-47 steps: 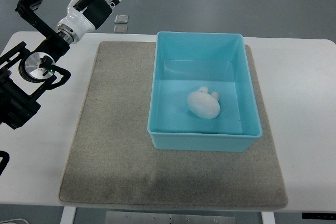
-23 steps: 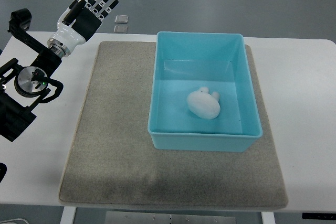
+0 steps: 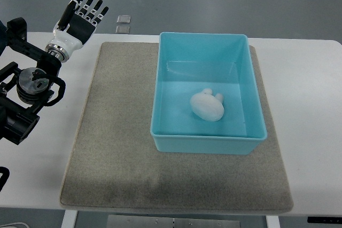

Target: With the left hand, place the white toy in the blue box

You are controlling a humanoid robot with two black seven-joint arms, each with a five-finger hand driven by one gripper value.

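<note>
The white toy (image 3: 207,104) lies on the floor of the blue box (image 3: 162,86), a little right of its middle. The box stands on the right half of a grey mat (image 3: 117,132). My left hand (image 3: 80,15) is far to the left of the box, above the table's back left corner, with its fingers spread and nothing in them. Its black and white arm runs down along the left edge. The right arm does not show.
The mat lies on a white table (image 3: 304,94). Two small grey squares (image 3: 123,23) sit on the floor beyond the table's back edge, right of my left hand.
My left hand has drawn back to the left and slightly down, away from the box, fingers still spread. The toy and the box have not moved.
</note>
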